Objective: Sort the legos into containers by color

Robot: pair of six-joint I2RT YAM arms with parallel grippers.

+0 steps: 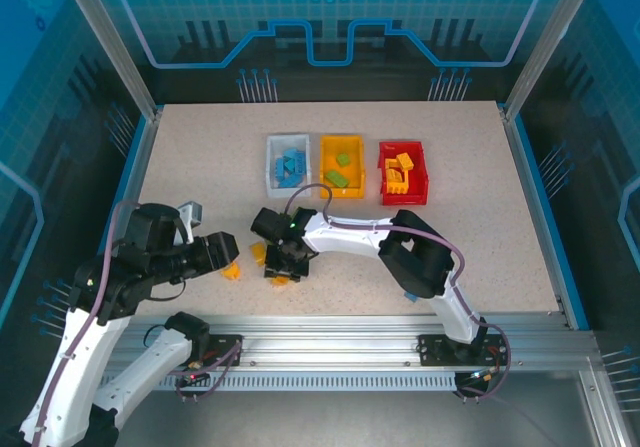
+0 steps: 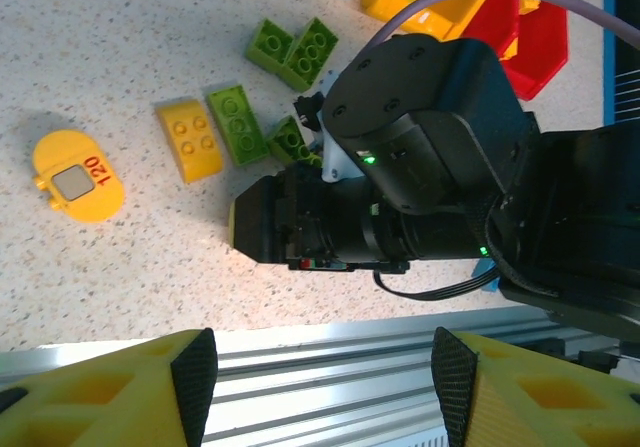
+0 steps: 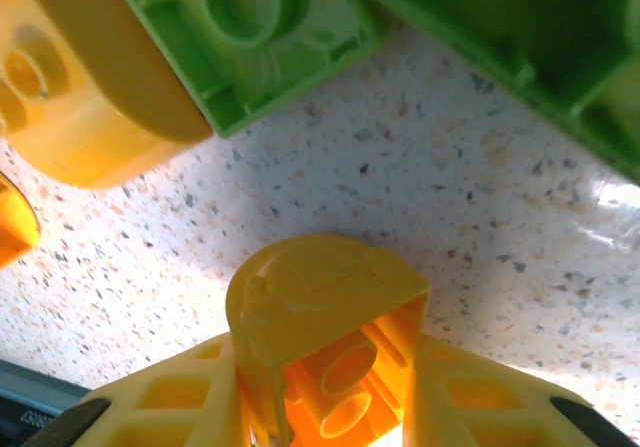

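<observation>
Gripping a yellow rounded lego (image 3: 320,307) low over the surface (image 1: 480,217), near the front edge, btwn the two arms.
R jaws clamped on it, a finger each side. Just past it: two green legos (image 3: 250,37) showing hollow undersides, plus a bigger yellow piece (image 3: 80,97). L jaws apart, nothing btwn them, high over the table, facing the R arm. Loose nearby: yellow studded brick (image 2: 190,139) touching a green brick (image 2: 238,122), and a yellow tag piece marked 120 (image 2: 78,175) off by itself. Far side, in a row: white-grey bin (image 1: 269,162) w/ blue legos (image 1: 290,167), yellow-orange bin (image 1: 323,167) w/ green, red bin (image 1: 423,177) w/ yellow.
</observation>
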